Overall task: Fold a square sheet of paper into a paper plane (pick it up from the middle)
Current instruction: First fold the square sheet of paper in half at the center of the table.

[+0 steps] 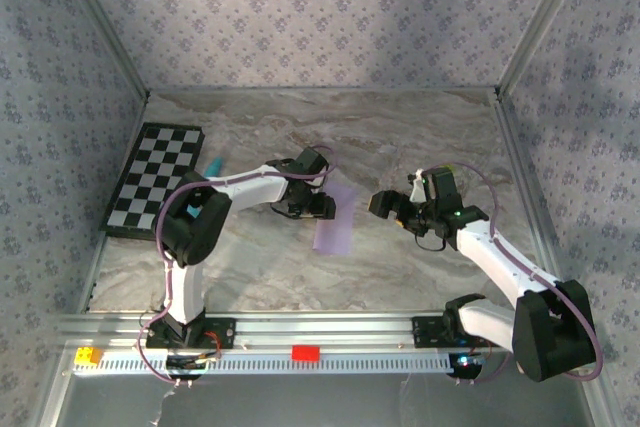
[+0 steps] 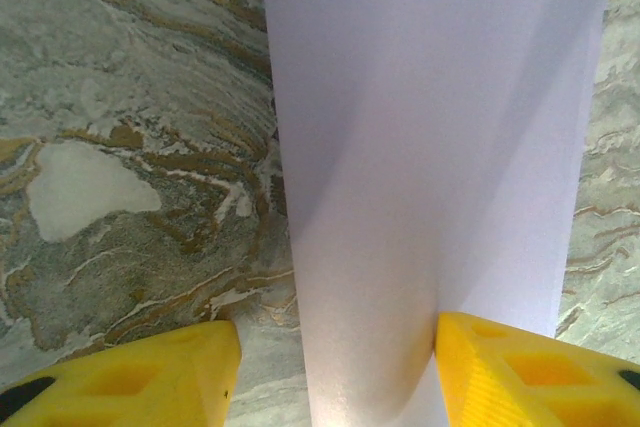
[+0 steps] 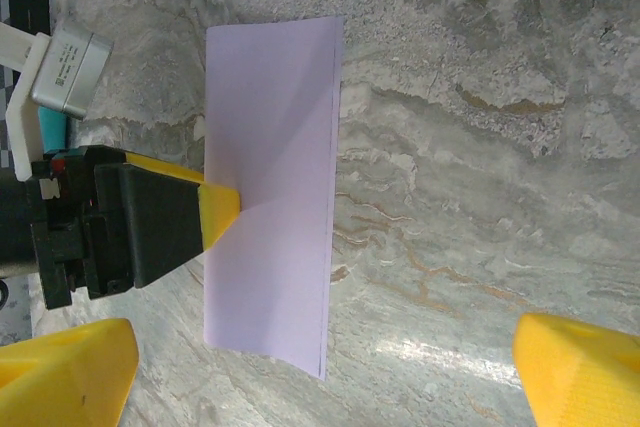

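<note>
**A:** Top external view: where is the paper (image 1: 335, 219) found?

**B:** It is seen near the middle of the tabletop (image 1: 400, 137) as a narrow lilac rectangle, with its long sides run roughly from 12 to 6 o'clock. In the right wrist view a doubled edge is shown along one long side.

**A:** How is the left gripper (image 1: 318, 207) placed?

**B:** It is set at the paper's 9 o'clock edge. In the left wrist view its jaws are spread wide. One yellow fingertip (image 2: 520, 372) is rested on the paper, and the other fingertip (image 2: 140, 377) is kept over bare marble beside it. Nothing is clamped between them.

**A:** And the right gripper (image 1: 388, 205)?

**B:** It is held at 3 o'clock of the paper, apart from it. In its own wrist view its jaws are parted wide, and nothing is held between them.

**A:** What else is noted?

**B:** A checkerboard (image 1: 155, 179) is laid at 9 o'clock, near the left wall. A teal pen (image 1: 213, 165) is seen just beside it, at its 3 o'clock.
</note>
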Robot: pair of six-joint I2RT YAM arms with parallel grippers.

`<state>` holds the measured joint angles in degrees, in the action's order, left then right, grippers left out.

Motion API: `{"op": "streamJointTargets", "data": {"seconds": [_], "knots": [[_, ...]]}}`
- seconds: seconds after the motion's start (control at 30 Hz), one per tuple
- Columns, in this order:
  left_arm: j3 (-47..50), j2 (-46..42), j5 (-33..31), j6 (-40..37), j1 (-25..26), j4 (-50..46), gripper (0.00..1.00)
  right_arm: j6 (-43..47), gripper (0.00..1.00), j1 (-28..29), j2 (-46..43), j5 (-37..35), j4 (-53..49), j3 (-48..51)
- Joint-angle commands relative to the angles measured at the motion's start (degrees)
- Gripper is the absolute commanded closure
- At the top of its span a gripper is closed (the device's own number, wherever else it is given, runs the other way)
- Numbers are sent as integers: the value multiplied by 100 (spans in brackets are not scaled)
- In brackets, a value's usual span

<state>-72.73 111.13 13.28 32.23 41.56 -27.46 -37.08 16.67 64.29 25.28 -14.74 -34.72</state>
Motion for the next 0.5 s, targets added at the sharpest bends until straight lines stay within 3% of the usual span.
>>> {"op": "streamJointTargets", "data": {"seconds": [0.0,0.47], "knots": [[-46,347,-277,-171,41,-49,44,-36,2,45,-22,-76,-95,-8],[-115,437,-334,-234,67,-92,43,-63,2,45,-4,-84,-91,3]]}}
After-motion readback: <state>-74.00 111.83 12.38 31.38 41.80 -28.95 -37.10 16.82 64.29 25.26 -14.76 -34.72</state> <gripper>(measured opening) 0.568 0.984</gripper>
